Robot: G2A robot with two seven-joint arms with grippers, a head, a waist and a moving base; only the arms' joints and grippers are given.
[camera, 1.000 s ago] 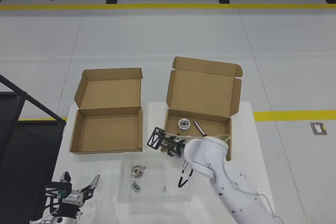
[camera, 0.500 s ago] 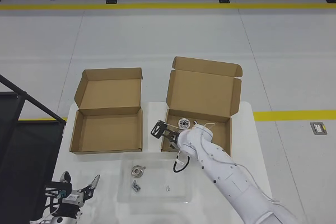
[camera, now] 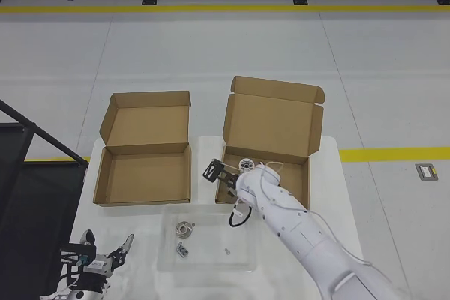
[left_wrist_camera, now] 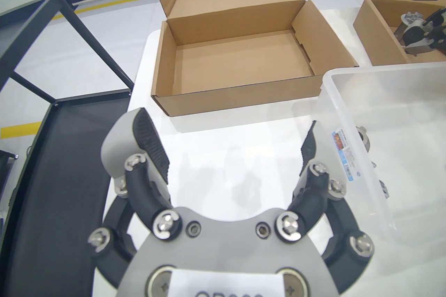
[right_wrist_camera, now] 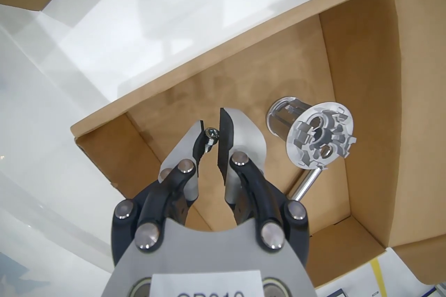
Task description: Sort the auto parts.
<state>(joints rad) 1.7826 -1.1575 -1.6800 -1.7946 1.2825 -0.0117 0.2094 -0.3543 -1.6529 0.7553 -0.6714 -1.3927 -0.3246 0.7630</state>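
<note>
We spot a printed sticker (left_wrist_camera: 345,155) on the clear bin (left_wrist_camera: 348,75), too small to read. Up close, the right gripper (right_wrist_camera: 212,126) pinches a small screw (right_wrist_camera: 210,137) above the right box (right_wrist_camera: 244,68), mid-frame from the top, beside the round part (right_wrist_camera: 318,134). At lower left, the left gripper (camera: 105,251) is spread wide.

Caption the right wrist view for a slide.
Right gripper holds a small screw over the cardboard box containing a flanged part and metal pin.

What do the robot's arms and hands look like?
The right arm is smooth and white, with a black cable looped near its wrist. Both the left gripper and right gripper have grey metal plates, black links, shiny bolts, a white label, and fingers with ribbed black pads.
</note>
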